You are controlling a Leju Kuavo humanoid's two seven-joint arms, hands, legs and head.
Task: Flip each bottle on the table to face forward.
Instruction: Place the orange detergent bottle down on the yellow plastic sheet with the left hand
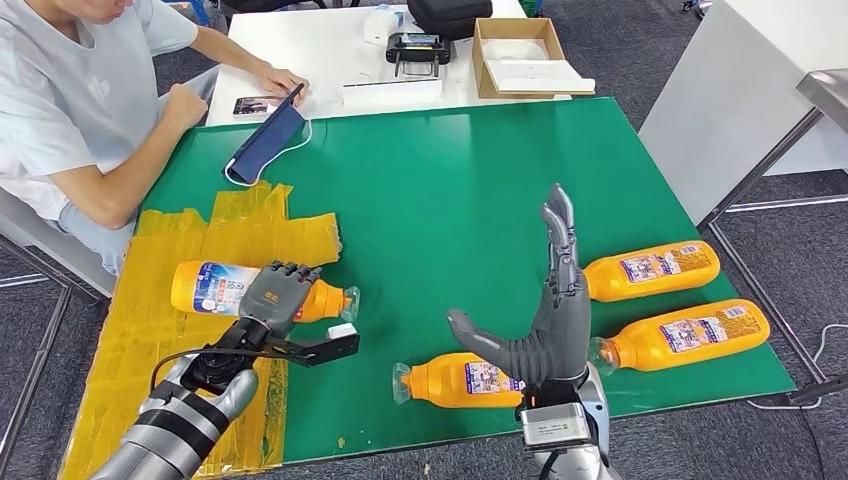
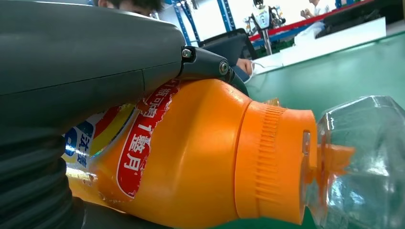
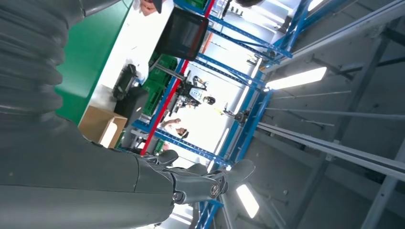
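Head view gives you the left arm reaching forward and slightly inward, its left hand (image 1: 277, 291) laid palm-down across an orange bottle (image 1: 215, 288) that lies on its side on the yellow tape patch (image 1: 255, 235). Your left wrist view shows the fingers (image 2: 205, 64) curved over the bottle's shoulder (image 2: 191, 157), touching it, with the clear cap (image 2: 365, 162) beyond the fingertips; you cannot tell whether the thumb is closed under it.

Your right arm stands raised from the near edge, the right hand (image 1: 548, 320) upright with fingers straight and pointing away from you, thumb stuck out to its left, holding nothing. Just behind its palm, on the thumb side, lies a second bottle (image 1: 455, 382). To the hand's right lie a third bottle (image 1: 652, 270) and a fourth bottle (image 1: 685, 335), both with necks toward the hand.

All of it rests on the green table (image 1: 450, 190). Beyond it, a person (image 1: 70, 110) sits at a white table (image 1: 320, 45) with a cardboard box (image 1: 520, 55).
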